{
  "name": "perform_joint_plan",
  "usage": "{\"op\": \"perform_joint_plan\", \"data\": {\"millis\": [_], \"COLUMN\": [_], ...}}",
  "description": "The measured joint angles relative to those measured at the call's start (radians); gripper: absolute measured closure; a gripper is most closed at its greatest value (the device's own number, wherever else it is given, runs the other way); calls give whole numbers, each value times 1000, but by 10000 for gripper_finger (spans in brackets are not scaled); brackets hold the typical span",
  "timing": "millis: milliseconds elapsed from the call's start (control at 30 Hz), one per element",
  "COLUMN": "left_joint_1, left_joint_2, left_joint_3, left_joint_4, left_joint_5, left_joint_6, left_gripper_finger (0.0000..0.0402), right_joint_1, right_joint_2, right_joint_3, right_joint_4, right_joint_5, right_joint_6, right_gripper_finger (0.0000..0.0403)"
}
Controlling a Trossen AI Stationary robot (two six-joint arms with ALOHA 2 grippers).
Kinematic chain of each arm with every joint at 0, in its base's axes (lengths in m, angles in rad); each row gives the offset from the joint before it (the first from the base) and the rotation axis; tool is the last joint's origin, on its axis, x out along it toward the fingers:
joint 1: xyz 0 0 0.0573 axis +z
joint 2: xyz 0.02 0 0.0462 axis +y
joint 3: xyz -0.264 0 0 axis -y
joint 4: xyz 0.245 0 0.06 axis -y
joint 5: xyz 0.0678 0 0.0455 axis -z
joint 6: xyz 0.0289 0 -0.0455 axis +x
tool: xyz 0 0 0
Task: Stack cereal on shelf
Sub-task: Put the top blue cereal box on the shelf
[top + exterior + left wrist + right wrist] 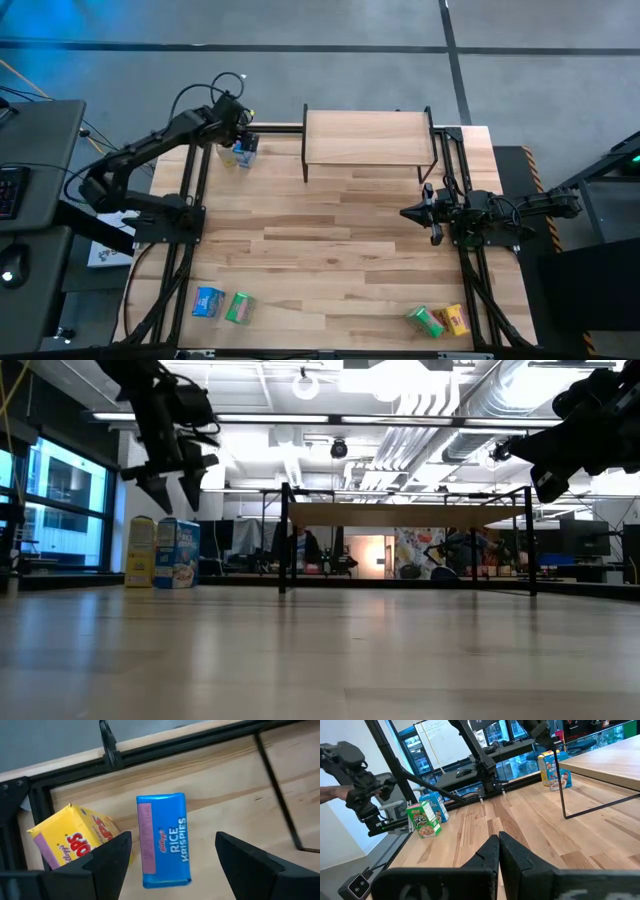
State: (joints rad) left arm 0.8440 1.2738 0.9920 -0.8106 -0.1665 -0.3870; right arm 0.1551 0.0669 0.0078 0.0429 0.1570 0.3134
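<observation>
Here at the near edge of the table (330, 250) four boxes stand: a blue box (208, 301) just beside a green box (239, 308) on the left side, and another green box (424, 320) touching a yellow box (455, 319) on the right side. Farther in, the right gripper (408, 213) waits over the right side of the table, its fingers (496, 851) pressed together and holding nothing. At the far edge stands the shelf (366, 137), and no box is on its board. Left of the shelf, at the far left corner, a second blue box (163, 839) and a second yellow box (70, 836) stand upright on the table, just beside each other. The left gripper (168, 488) hangs above this pair with its fingers (111, 857) wide apart, the blue box under the gap between them, not touched.
</observation>
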Motion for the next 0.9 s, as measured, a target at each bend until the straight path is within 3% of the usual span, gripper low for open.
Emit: {"op": "perform_joint_plan", "data": {"millis": [900], "left_joint_1": [16], "left_joint_2": [204], "left_joint_3": [0], "left_joint_4": [47], "left_joint_5": [-8], "left_joint_6": [51], "left_gripper_finger": [123], "right_joint_1": [0], "right_joint_2": [0], "right_joint_3": [0], "right_joint_4": [0], "right_joint_5": [0], "right_joint_6": [0], "right_gripper_finger": [402]}}
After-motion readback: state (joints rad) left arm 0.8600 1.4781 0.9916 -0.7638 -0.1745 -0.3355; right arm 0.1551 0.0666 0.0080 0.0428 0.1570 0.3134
